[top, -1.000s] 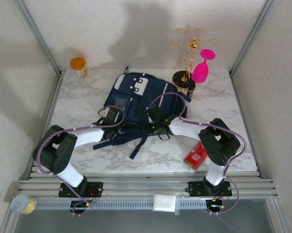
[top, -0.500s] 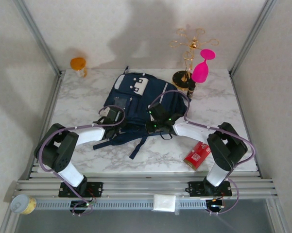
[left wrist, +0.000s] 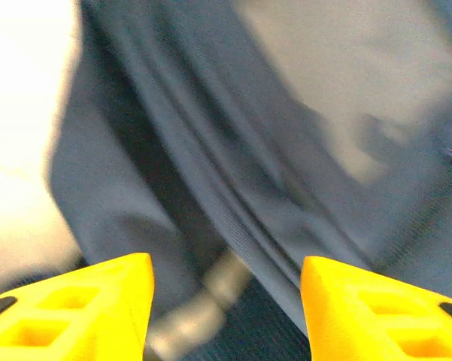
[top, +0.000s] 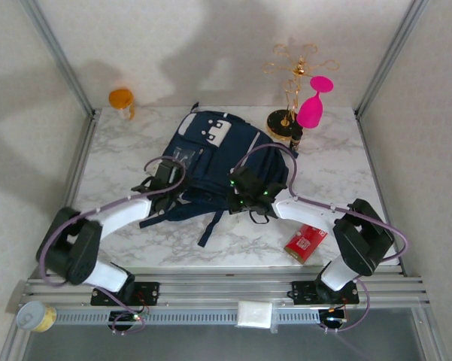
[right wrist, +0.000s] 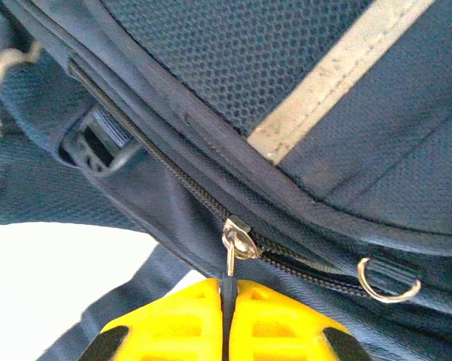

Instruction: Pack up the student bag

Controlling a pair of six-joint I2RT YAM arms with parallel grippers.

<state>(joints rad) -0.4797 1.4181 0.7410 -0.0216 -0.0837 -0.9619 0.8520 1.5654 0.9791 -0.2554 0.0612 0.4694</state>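
Large navy-blue fabric backpack lies mid-desk, straps toward arms. Right fingers pinched tight on metal zipper pull at near-right edge. Zipper track runs diagonally up-left from them. Left fingers parted, empty, over bag's left side.

- Top camera looks down from behind the arm bases over the whole table.
- Both wrist cameras sit hard against the student bag, which all three views share.
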